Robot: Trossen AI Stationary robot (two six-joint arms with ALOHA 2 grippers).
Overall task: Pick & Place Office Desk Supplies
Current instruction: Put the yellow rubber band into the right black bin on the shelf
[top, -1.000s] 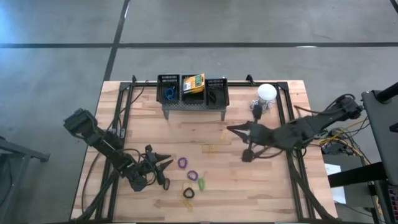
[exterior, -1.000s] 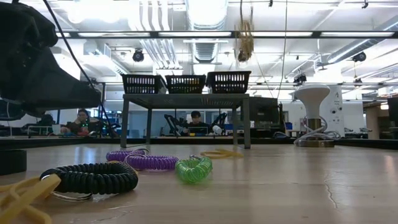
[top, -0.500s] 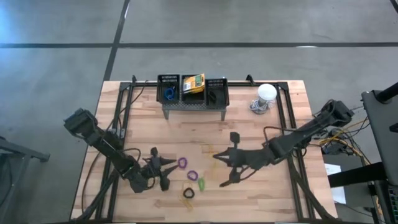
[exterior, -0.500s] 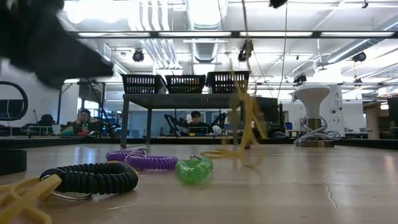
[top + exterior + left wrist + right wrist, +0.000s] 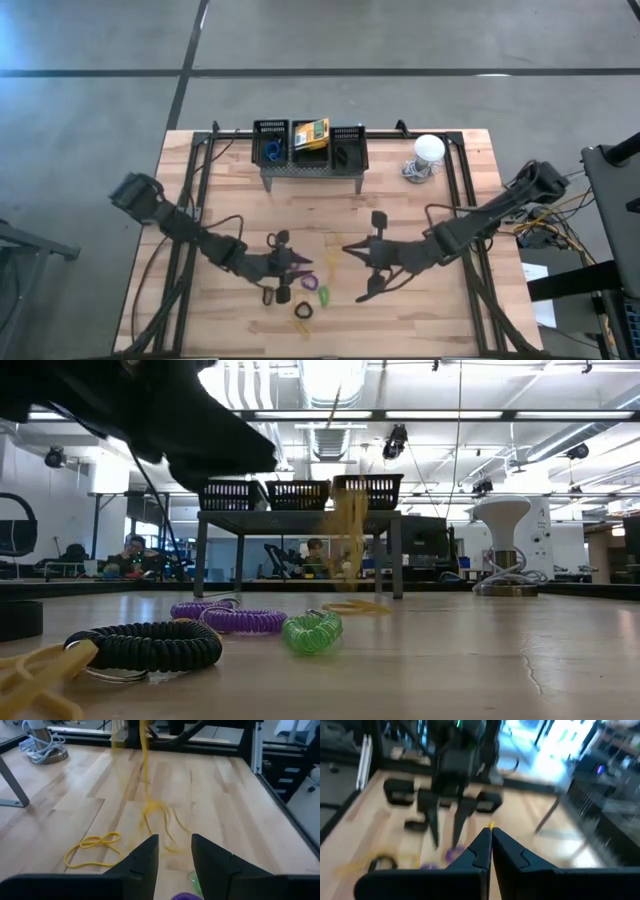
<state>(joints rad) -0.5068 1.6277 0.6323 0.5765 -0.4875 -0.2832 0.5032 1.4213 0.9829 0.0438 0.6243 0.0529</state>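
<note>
Bright ceiling strip lights (image 5: pixel 330 415) glare above the counter (image 5: pixel 450 650) (low view). The hanging yellow band (image 5: pixel 348 530) is motion-blurred, and the right wrist view is smeared throughout.

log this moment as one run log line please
right gripper: shut on yellow band, lifted over table centre | left gripper: open, by purple loop | baskets: on stand

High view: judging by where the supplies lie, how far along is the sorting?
Done: crayon boxes and a blue loop sit in the baskets. In hand: the right gripper holds a yellow band above the table; the left gripper hovers open. Left: purple loops, green loop, black loop and other yellow bands on the table.
</note>
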